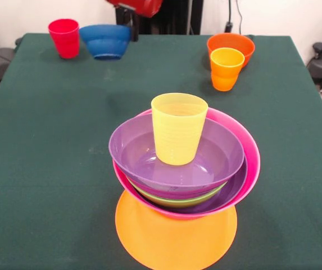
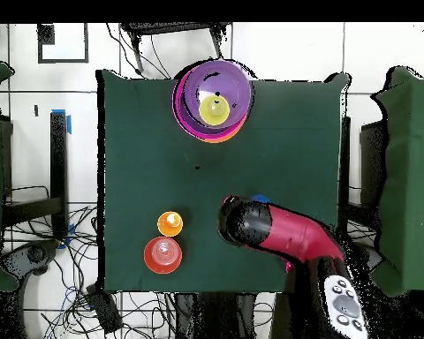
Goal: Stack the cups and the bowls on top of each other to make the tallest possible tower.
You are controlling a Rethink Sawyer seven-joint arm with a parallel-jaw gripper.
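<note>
The tower stands near the front table edge. A wide orange plate forms its base. Above it come a pink bowl, a lime green bowl showing only as a rim, and a purple bowl. A translucent yellow cup stands upright in the purple bowl. From overhead the tower is at the table's top edge. My gripper shows only as a dark part under the red arm, just behind the blue bowl. The overhead arm hides all but a sliver of the blue bowl.
A red cup stands left of the blue bowl. At the far right an orange-yellow cup stands in front of a red-orange bowl; overhead they are the cup and bowl. Green cloth covers the table.
</note>
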